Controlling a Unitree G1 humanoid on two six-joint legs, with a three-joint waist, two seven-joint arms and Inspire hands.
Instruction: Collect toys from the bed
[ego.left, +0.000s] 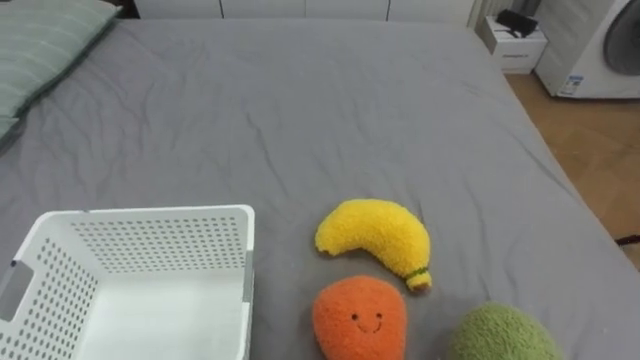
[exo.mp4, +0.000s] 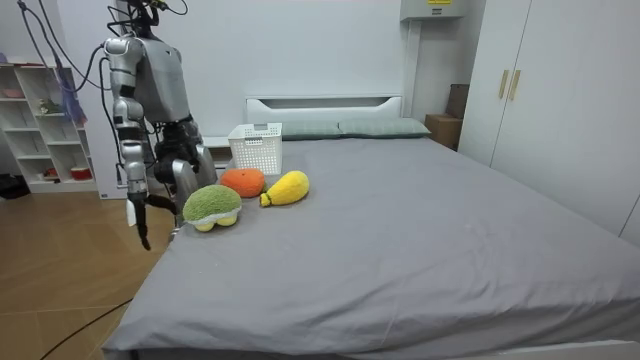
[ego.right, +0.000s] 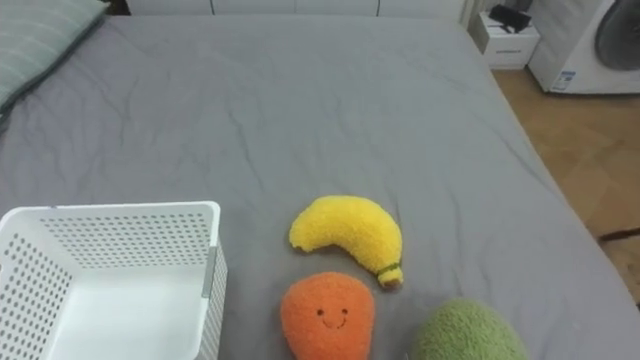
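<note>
1. Toys: banana plush (ego.left: 375, 238), orange plush (ego.left: 360, 318) and green plush (ego.left: 502, 335) all lie on the grey bed (ego.left: 300, 110). None is in the white basket (ego.left: 160, 213), which sits to their left.
2. Key relation: the toys lie front-right of the robot. The green plush is nearest the bed edge and the right hand (exo.mp4: 138, 215). Banana's long axis runs approx. left-right, stem end to the right.
3. Right hand hangs straight down at the robot's side, below mattress top, clear of the toys. Finger state: open.
4. Judgement: R arm is better placed and needs to lift, then reach fwd.

One plush banana (ego.left: 375, 238), one orange plush (ego.left: 360, 318), one green plush (ego.left: 503, 335), one basket (ego.left: 150, 213).
</note>
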